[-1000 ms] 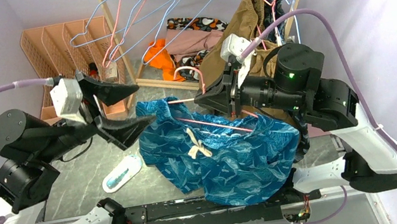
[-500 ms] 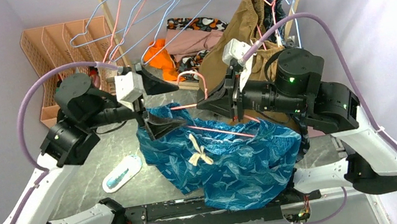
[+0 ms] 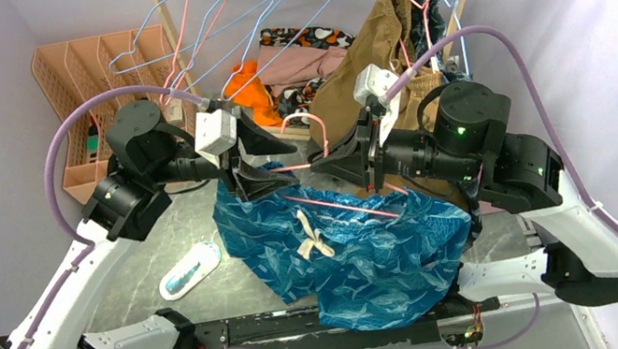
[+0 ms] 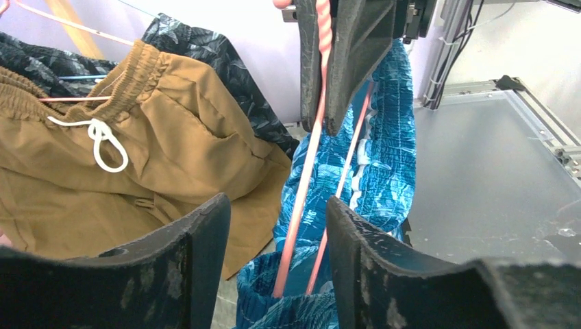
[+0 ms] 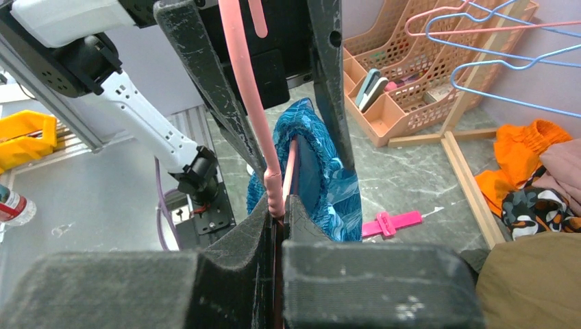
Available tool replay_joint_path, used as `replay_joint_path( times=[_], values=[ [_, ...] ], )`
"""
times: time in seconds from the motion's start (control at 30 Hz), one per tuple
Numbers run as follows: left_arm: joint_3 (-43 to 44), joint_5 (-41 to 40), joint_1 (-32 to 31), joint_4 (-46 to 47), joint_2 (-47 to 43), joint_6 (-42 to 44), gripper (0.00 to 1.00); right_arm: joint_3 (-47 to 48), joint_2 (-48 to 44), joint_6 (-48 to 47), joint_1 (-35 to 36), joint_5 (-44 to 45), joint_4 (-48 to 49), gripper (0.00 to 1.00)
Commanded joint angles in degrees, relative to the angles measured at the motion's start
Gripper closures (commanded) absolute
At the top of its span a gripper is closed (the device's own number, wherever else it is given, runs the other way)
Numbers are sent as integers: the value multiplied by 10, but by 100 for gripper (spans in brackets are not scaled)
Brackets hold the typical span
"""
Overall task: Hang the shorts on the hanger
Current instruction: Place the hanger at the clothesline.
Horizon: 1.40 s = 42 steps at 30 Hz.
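The top view looks down from behind the tabletop [image 3: 165,241]. Both close wrist views share the hanger [image 4: 297,205] and shorts [image 4: 394,157].

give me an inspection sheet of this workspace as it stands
surface: grey marbled tabletop
job's things: teal shorts threaded on the pink hanger, lifted, lower part draped over the near edge
clutter: blue-white item and pink clip lying on the tabletop
grippers: right gripper shut on the hanger's neck; left gripper open, jaws either side of the hanger wires
cables: left purple hose and right purple hose loop above the arms
surroundings: wooden rack, tan shorts, peach basket organiser
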Motion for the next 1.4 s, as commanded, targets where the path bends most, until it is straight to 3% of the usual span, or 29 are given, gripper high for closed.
replay_joint_path(
  times=[0.0,0.13,0.3,0.6,0.7,0.8,0.93,1.2,1.37],
  values=[
    [19,39,-2,19,6,14,45,3,-3,5,0,6,36,100],
    [22,22,-5,4,12,25,48,0,0,5,1,3,42,100],
    [18,4,-7,7,12,27,61,-7,3,7,1,3,48,100],
    [1,-24,-7,28,0,29,93,11,21,10,1,-10,21,100],
    [-8,-26,-9,38,-7,31,93,27,29,11,0,-29,3,99],
    [-19,-20,-7,48,-15,32,93,48,36,17,1,-49,-20,75],
    [-30,2,-8,59,-23,28,93,72,37,22,1,-55,-61,63],
    [-55,24,-7,82,-35,22,93,84,24,43,1,-72,-97,64],
    [-64,36,-8,99,-36,13,93,83,22,49,0,-89,-98,71]
  ],
)
